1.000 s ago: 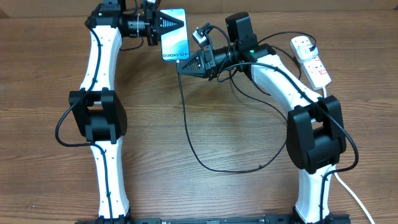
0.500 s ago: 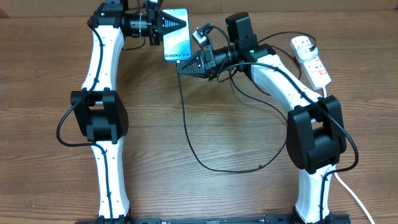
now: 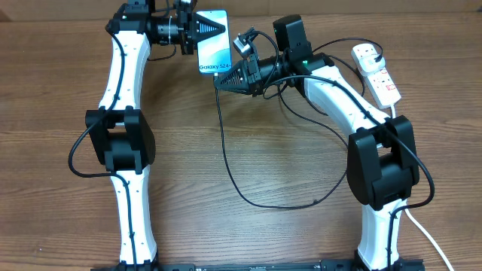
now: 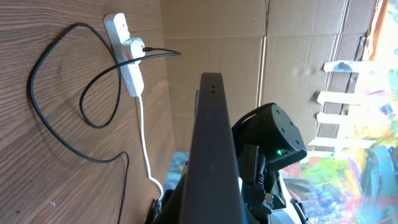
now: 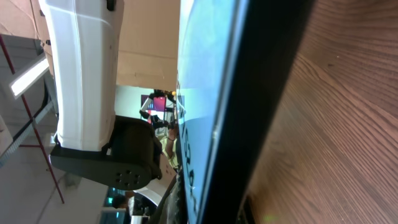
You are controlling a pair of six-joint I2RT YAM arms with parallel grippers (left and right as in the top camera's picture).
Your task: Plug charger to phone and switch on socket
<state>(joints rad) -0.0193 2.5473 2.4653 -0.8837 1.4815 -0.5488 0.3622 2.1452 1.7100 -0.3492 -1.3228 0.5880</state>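
Note:
My left gripper (image 3: 205, 30) is shut on the phone (image 3: 215, 47) and holds it above the far table edge, its blue screen with "Galaxy" text facing up. My right gripper (image 3: 220, 81) is at the phone's near end, shut on the charger's connector end, and the tip itself is hidden. The black charger cable (image 3: 226, 158) drops from it, loops over the table and runs to the white socket (image 3: 380, 75) at far right. The left wrist view shows the phone (image 4: 214, 143) edge-on and the socket (image 4: 127, 62). The right wrist view shows the phone's edge (image 5: 255, 93) very close.
The socket's thick white cord (image 3: 422, 233) runs down the right side behind my right arm; it also shows in the left wrist view (image 4: 146, 149). The charger cable's loop (image 3: 271, 203) lies across the table's middle. A cardboard wall (image 4: 211, 37) stands behind the table.
The phone in my left gripper shifted slightly right a second ago and has stayed still since. The right gripper has not visibly moved.

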